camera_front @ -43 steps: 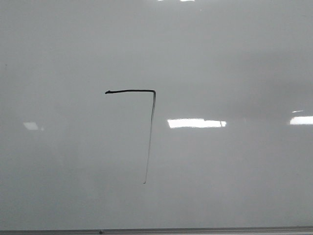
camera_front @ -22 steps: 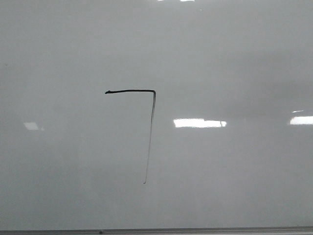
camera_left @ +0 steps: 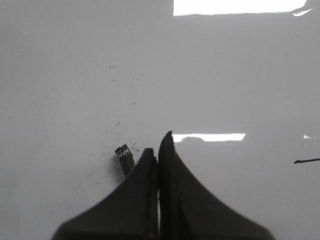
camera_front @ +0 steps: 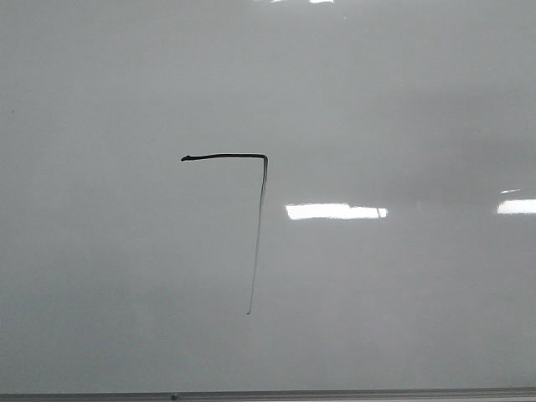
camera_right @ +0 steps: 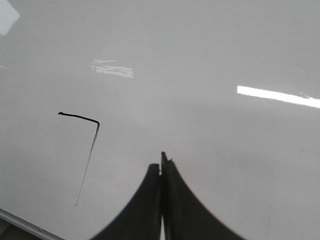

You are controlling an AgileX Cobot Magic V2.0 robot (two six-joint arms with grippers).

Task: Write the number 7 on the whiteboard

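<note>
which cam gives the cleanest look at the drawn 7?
Front view: the number 7 sits whole and near centre on the whiteboard, both strokes clear. Right wrist view also shows all of it, but smaller and skewed, off to one side. Left wrist view catches only a short black end of a stroke at the frame edge.

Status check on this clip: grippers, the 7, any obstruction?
Left gripper shut on marker; right gripper shut, empty. Number 7 drawn on whiteboard. Nothing obstructing.

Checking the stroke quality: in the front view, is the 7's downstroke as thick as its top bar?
No, the number 7 has a thick short top bar and a much thinner, fainter downstroke on the whiteboard.
</note>
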